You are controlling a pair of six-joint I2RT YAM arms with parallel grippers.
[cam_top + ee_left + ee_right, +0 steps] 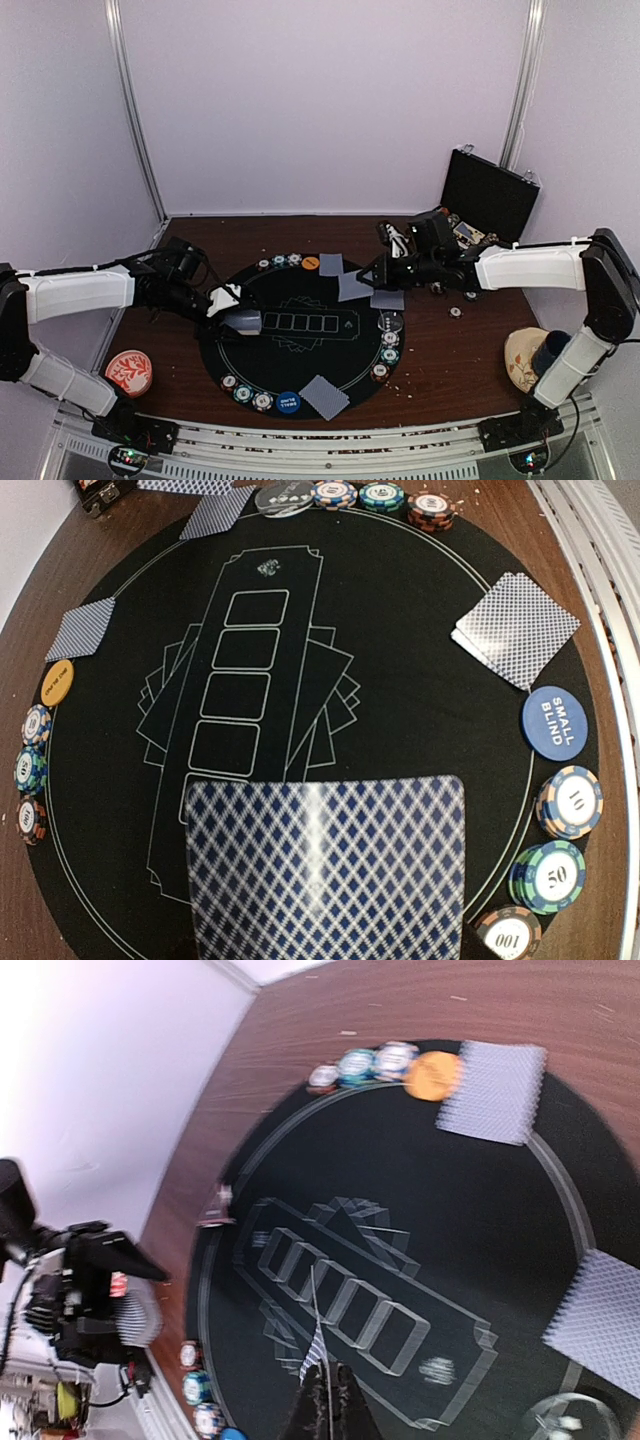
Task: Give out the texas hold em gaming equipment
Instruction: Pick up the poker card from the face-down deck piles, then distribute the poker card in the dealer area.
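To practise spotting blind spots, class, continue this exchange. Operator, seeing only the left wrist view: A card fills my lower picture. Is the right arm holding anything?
Observer: Yes. The right wrist view shows the right gripper, jaws shut on a card that is seen edge-on above the mat.
Operator: Anything off the mat on my side?
Observer: A red-and-white dish sits at the near left of the table.
Operator: And on the right?
Observer: A dark blue cup stands at the table's near right.
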